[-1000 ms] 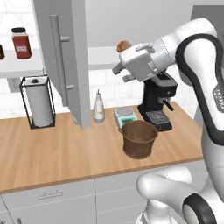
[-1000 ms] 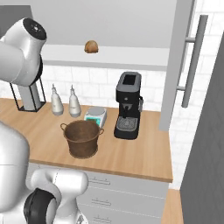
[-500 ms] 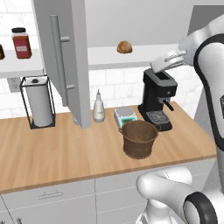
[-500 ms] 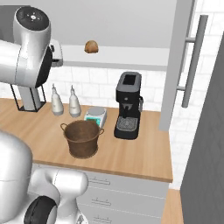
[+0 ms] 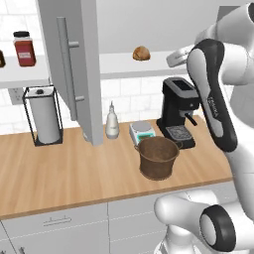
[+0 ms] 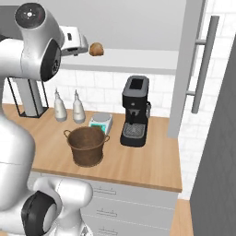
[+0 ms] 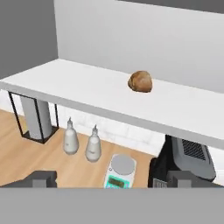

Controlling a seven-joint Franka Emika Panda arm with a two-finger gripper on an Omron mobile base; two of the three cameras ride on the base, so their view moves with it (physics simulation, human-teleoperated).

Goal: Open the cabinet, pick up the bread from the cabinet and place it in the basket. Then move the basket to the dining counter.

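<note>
The cabinet (image 5: pixel 74 74) stands open, and the bread (image 5: pixel 141 53), a small rounded golden-brown roll, sits alone on its white shelf above the dark woven basket (image 5: pixel 158 157). The gripper (image 7: pixel 111 178) hangs level with the shelf, short of the roll, fingers spread wide and empty

bread (image 5: pixel 141 53) on cabinet (image 5: pixel 149 64) shelf, basket (image 5: pixel 158 157) below

The white arm rises and folds high, its forearm reaching across at upper level; the gripper (image 7: pixel 111 178) is held roughly level, pointing forward; its two dark fingertips (image 7: pixel 40 178) stand wide apart, holding nothing.
</note>
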